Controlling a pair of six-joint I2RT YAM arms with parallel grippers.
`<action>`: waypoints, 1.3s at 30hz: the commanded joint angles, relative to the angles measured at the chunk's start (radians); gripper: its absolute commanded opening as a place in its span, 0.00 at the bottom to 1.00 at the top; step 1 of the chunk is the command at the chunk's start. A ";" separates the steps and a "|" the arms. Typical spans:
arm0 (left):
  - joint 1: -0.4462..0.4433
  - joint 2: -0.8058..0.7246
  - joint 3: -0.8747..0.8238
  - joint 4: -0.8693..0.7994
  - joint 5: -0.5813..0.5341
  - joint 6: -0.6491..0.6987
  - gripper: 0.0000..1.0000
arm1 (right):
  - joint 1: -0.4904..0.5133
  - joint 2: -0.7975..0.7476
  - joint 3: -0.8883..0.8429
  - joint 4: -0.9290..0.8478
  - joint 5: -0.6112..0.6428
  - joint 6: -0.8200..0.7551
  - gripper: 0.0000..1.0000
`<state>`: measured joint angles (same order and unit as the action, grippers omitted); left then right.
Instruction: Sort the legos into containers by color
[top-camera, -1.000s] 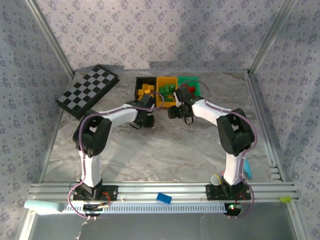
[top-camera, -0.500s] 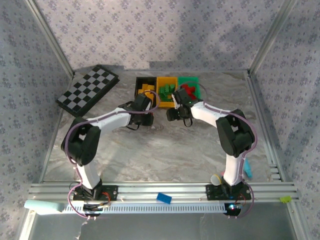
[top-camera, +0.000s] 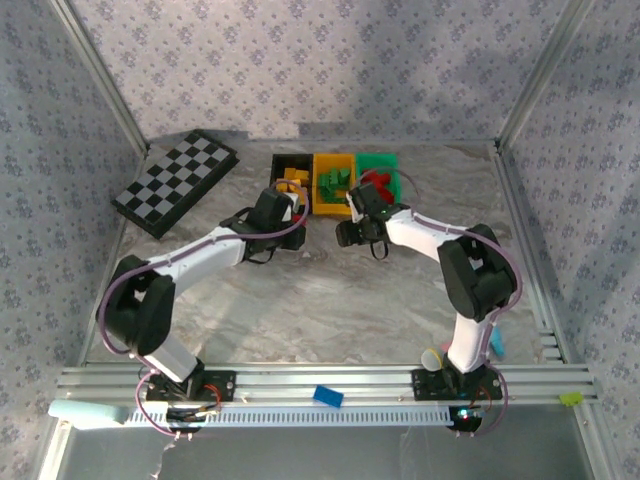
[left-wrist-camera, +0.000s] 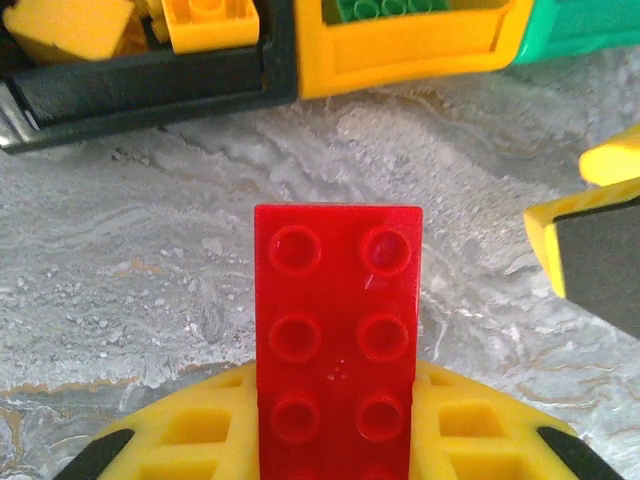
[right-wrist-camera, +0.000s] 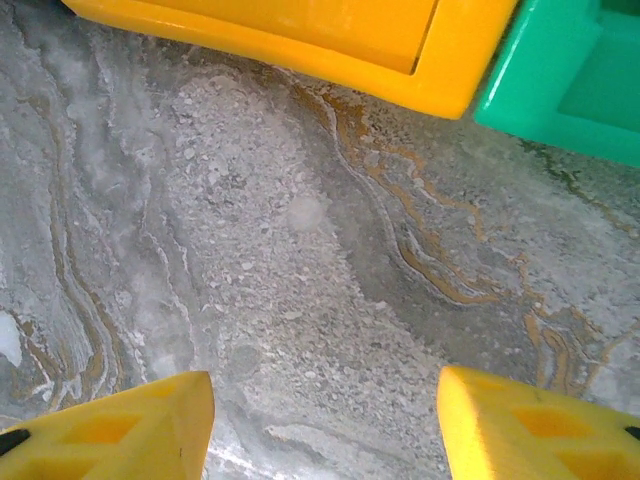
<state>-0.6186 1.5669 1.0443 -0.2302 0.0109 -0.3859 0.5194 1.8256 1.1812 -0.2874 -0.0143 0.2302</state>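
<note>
L gripper (top-camera: 283, 205), clamped on red brick (left-wrist-camera: 338, 340), has risen below black bin (top-camera: 274, 172), reds' green bin (top-camera: 395, 160) now at 2 o'clock; R gripper (right-wrist-camera: 325, 400) jaws apart, empty.

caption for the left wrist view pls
Left gripper shut on a red lego, facing the black bin and yellow bin.

From above and behind the arm bases (top-camera: 185, 385), the top camera looks down on the whole table (top-camera: 330, 300). Each wrist camera sits low and close, facing away from the bases. All three views share the yellow bin (top-camera: 322, 207) and green bin (top-camera: 390, 160) near the frame's top.
</note>
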 joint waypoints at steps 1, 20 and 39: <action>-0.012 -0.071 -0.019 0.062 0.014 -0.010 0.00 | -0.009 -0.062 -0.050 0.025 0.041 -0.019 0.62; -0.076 0.052 0.219 0.113 -0.035 -0.010 0.00 | -0.061 -0.313 -0.347 0.177 0.118 0.008 0.62; -0.100 0.560 0.927 -0.041 0.098 -0.001 0.00 | -0.181 -0.568 -0.558 0.246 0.141 0.047 0.63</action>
<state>-0.7071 2.0800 1.8690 -0.2329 0.0719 -0.3904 0.3515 1.2911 0.6437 -0.0689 0.1177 0.2546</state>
